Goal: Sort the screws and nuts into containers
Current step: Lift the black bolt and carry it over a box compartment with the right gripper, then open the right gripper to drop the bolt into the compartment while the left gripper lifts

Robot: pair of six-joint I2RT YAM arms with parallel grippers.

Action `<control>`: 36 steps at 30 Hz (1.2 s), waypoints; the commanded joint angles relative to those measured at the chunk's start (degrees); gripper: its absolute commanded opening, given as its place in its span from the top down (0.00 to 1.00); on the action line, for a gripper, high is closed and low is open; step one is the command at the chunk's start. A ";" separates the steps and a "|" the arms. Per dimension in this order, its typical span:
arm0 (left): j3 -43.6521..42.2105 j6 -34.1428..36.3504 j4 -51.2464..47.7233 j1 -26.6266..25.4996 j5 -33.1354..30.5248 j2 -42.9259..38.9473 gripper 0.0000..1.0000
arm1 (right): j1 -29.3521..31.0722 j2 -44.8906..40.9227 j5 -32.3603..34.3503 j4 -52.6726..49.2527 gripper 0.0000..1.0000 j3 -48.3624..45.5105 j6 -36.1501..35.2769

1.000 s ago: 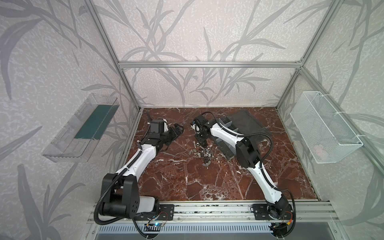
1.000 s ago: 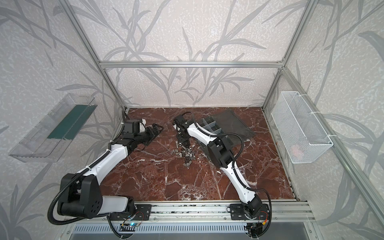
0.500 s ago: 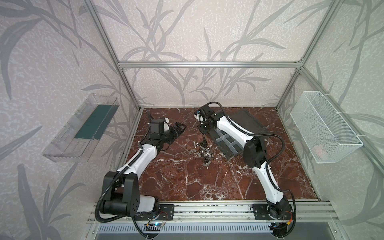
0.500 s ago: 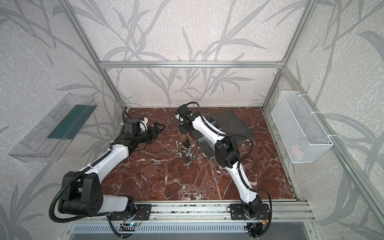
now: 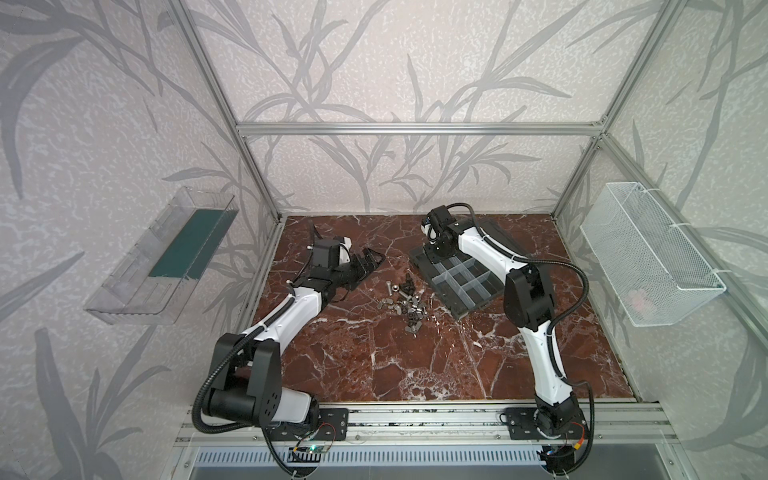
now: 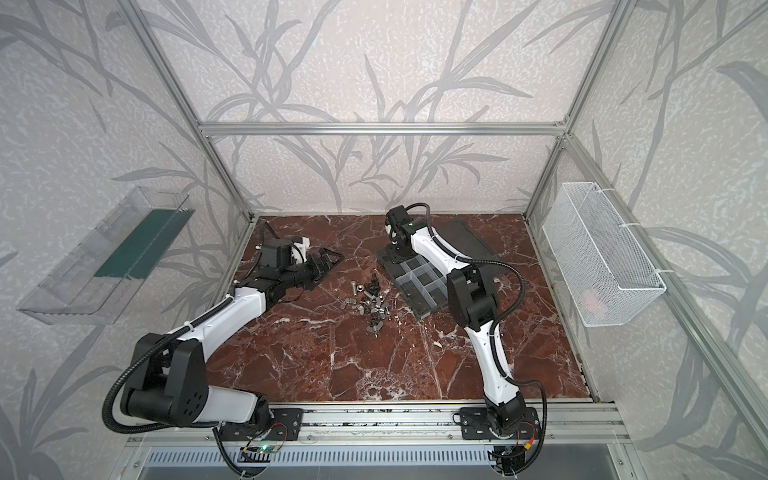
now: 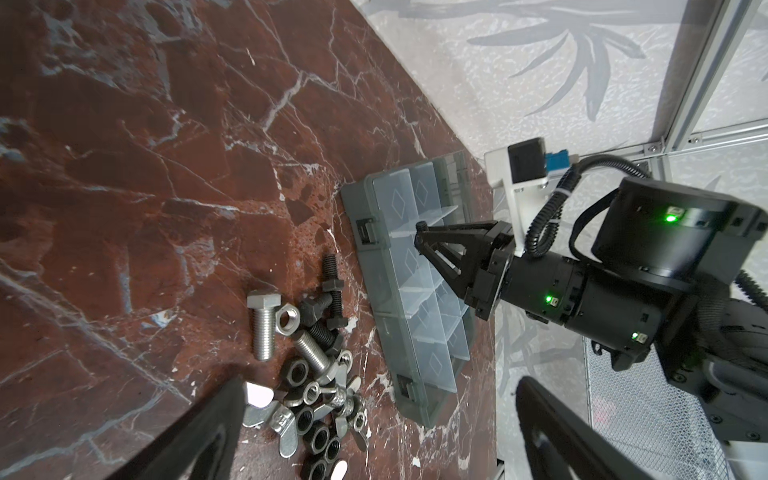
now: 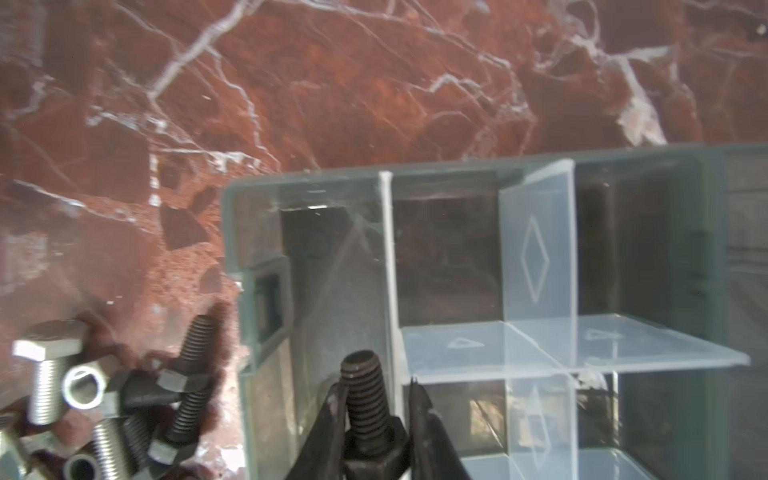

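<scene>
Dark screw (image 8: 365, 399), shaft along right gripper (image 8: 376, 390), tip outward, over containers (image 8: 536, 257)

Red-brown table (image 5: 374, 353) veined white; dark-grey containers (image 5: 461, 282) with translucent dividers (image 8: 536, 257); beside the containers, silver and black screws (image 7: 262, 328) and nuts (image 7: 288, 320); grey-leaf wallpaper (image 5: 415, 83).

We count two silver screws (image 7: 262, 328) and at least two dark screws (image 7: 330, 266) loose on the table (image 5: 374, 365), plus one dark screw (image 8: 365, 395) in the right gripper (image 7: 420, 237). Nuts (image 7: 297, 372): at least ten, hex and winged, heaped, exact count unclear. One divided box (image 7: 374, 266), its compartments partly hidden, so uncounted. Two arms (image 5: 291, 316), one wire basket (image 5: 648, 257), one clear tray (image 5: 137, 286).
</scene>
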 commanded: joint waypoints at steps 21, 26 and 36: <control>2.02 2.40 -3.23 -2.10 -0.02 1.32 0.01 | 0.52 -4.03 -3.11 2.60 0.70 -3.88 1.58; 2.23 3.19 -4.38 -2.72 -1.70 1.05 0.01 | 0.59 -5.47 -3.31 2.45 0.65 -3.88 1.71; 6.79 11.83 -15.48 -7.50 -12.34 1.64 0.01 | 0.58 -18.05 -2.33 8.88 0.56 -14.92 2.61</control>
